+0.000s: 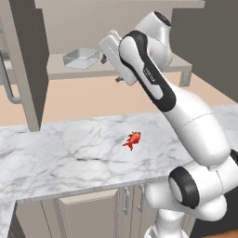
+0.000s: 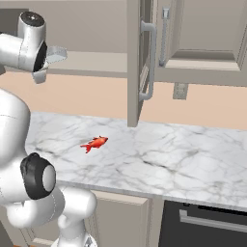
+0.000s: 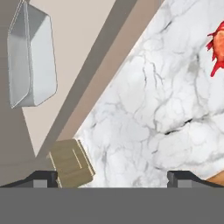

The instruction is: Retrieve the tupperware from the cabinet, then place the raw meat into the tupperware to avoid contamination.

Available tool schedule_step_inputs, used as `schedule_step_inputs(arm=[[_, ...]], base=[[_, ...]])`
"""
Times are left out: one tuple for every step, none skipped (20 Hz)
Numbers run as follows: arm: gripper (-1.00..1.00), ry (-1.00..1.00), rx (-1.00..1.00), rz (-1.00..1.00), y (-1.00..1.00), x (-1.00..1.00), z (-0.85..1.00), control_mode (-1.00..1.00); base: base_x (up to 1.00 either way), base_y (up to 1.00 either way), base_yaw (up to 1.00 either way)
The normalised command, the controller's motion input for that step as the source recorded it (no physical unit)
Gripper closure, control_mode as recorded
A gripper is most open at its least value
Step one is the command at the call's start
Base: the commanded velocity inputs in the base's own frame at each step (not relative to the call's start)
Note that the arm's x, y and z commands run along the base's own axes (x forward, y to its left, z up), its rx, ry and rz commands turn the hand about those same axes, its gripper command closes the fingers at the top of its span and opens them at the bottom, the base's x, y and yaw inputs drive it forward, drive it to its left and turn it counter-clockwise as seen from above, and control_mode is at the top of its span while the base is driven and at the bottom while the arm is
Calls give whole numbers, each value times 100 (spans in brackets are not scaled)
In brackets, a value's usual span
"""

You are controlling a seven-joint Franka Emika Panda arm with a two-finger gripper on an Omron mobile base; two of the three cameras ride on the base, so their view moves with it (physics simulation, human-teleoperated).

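Observation:
The translucent grey tupperware [image 1: 81,56] rests on the lower shelf of the open cabinet [image 1: 28,56]; the hand view has it at upper left [image 3: 33,57]. The raw meat [image 1: 133,139], a small red-orange fish shape, lies on the marble counter, also seen from the right [image 2: 95,143] and at the hand view's right edge [image 3: 216,52]. My gripper [image 1: 110,69] hovers at shelf height just right of the tupperware, apart from it. It is open, its fingertips [image 3: 43,177] spread wide with nothing between them. Most of the gripper is in plain view.
The cabinet's left door [image 1: 23,69] and right door [image 2: 137,62] stand swung out over the counter [image 1: 69,153], each with a long bar handle [image 2: 150,62]. A wall outlet [image 2: 180,90] sits below the shelf. Base cabinet doors [image 1: 88,214] are under the counter.

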Motion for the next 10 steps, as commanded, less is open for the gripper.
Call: schedule_step_inputs(arm=[[-100,-29,10,3,-21,25,1,-100],[-100,-27,6,8,-8,35,11,-100],[-100,-21,6,12,-18,47,15,-100],[-100,-15,7,11,-25,52,21,-100],[-100,-13,9,11,-28,49,27,-100],[-100,-12,8,9,-26,45,28,-100],[-100,-11,9,9,-26,41,30,-100],[-100,-7,7,11,-19,36,30,-100],[-100,0,0,10,-21,6,31,-100],[-100,1,0,3,-3,12,13,-100]], base=[[0,0,0],[0,0,0],[0,0,0],[0,0,0],[0,0,0],[0,0,0],[0,0,0],[0,0,0],[0,0,0],[0,0,0]])
